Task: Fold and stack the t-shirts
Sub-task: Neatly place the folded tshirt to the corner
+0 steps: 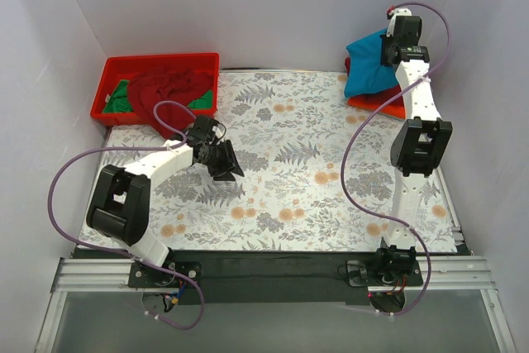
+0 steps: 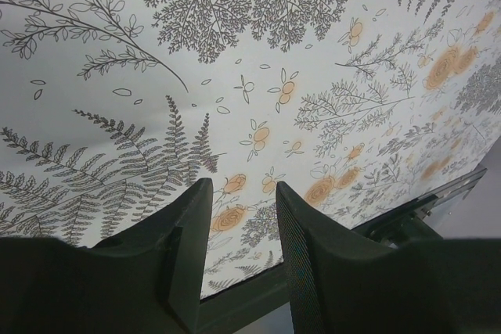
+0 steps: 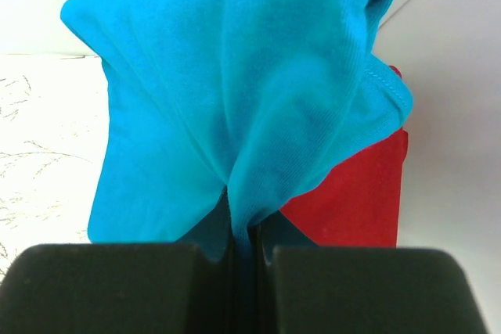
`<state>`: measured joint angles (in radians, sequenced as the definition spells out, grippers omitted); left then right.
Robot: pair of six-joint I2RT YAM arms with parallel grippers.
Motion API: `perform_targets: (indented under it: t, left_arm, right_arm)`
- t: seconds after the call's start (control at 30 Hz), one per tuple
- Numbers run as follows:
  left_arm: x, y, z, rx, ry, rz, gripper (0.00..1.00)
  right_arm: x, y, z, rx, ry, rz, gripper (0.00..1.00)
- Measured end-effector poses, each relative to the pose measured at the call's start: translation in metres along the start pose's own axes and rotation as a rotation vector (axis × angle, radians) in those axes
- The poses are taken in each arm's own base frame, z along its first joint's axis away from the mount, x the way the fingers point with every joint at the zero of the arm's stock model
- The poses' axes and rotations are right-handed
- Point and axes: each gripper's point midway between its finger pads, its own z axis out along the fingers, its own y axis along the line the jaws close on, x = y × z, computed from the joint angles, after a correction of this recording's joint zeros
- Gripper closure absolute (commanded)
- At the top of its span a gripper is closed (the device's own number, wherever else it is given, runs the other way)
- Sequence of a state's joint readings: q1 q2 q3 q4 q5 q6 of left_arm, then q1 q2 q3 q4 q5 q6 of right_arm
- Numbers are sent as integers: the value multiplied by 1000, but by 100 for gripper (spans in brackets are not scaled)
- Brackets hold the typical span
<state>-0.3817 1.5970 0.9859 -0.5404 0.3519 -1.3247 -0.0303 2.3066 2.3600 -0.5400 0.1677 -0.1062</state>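
My right gripper (image 1: 385, 53) is at the far right corner, shut on a fold of a blue t-shirt (image 1: 369, 65), which hangs bunched from it. In the right wrist view the blue t-shirt (image 3: 235, 99) is pinched between my jaws (image 3: 249, 240). A folded red t-shirt (image 1: 382, 104) lies on the table under it and also shows in the right wrist view (image 3: 356, 197). My left gripper (image 1: 225, 163) is open and empty above the patterned table; in its own view (image 2: 241, 193) the cloth and the black strip at the table's edge show between the fingers. A dark red t-shirt (image 1: 165, 93) and a green one (image 1: 121, 97) lie in the red bin (image 1: 157, 62).
The table carries a floral cloth (image 1: 289, 171). White walls close in the left, back and right sides. The red bin stands at the far left corner. A black strip (image 1: 273, 262) runs along the near edge by the arm bases.
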Motion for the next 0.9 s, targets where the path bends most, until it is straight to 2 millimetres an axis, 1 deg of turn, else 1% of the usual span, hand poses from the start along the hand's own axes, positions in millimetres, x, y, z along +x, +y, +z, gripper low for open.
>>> perform_targets:
  t: [0.23,0.43,0.5,0.53,0.57,0.6,0.7,0.8,0.9]
  left_arm:
    - [-1,-2,-2,5,-7,3,63]
    - [4,2,-2,-2,1,-5,63]
    - [4,2,-3,-2,0,-7,63]
    - [4,2,-3,-2,-3,-7,63]
    - [3,1,-4,-1,-6,-5,62]
    - [3,0,-5,1,-9,-3,62]
    - [2,-1,-8,4,-21,2,62]
    - [-1,-6,-13,9,-44,13,62]
    - [-7,-13,-22,25,-84,31,62]
  right_arm:
    - [2,-8,1,-16,0,24,99]
    - [4,-13,3,-20,2,41,99]
    - [6,-18,7,-10,6,51,65]
    - [8,-21,8,1,8,58,41]
    - [9,-26,10,21,9,66,8]
    - [11,-32,12,47,9,70,2]
    - [14,-51,13,131,17,68,2]
    - [11,-66,12,207,-3,79,2]
    - [20,-74,5,254,9,89,2]
